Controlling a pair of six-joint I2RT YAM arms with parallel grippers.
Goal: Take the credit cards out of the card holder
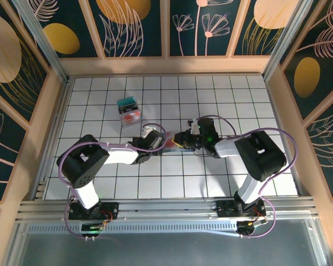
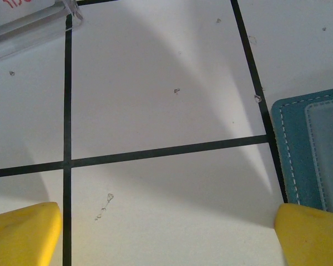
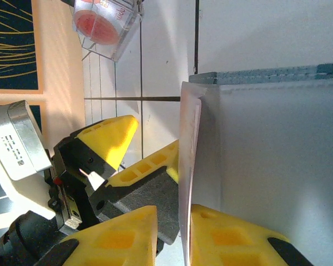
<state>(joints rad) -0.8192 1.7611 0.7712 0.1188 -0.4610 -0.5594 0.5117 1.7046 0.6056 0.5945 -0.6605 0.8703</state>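
Observation:
The slate-blue card holder (image 1: 175,142) lies mid-table between my two grippers; the left wrist view catches its stitched corner (image 2: 308,144). My left gripper (image 1: 157,139) (image 2: 166,238) is wide open just left of the holder, over bare tile. My right gripper (image 1: 185,139) (image 3: 175,238) reaches in from the right, jaws narrow around a thin pale sheet edge (image 3: 184,166) standing up from the holder's grey panel (image 3: 277,166). The right finger touches the sheet and a slim gap stays on the left. I cannot tell whether the sheet is a credit card or a flap.
A clear box with a teal and red-pink card pile (image 1: 128,111) (image 3: 102,22) sits behind and left of the grippers. The left gripper's yellow fingers (image 3: 108,138) stand close beside the right gripper's. Wooden walls ring the white tiled table (image 1: 238,177).

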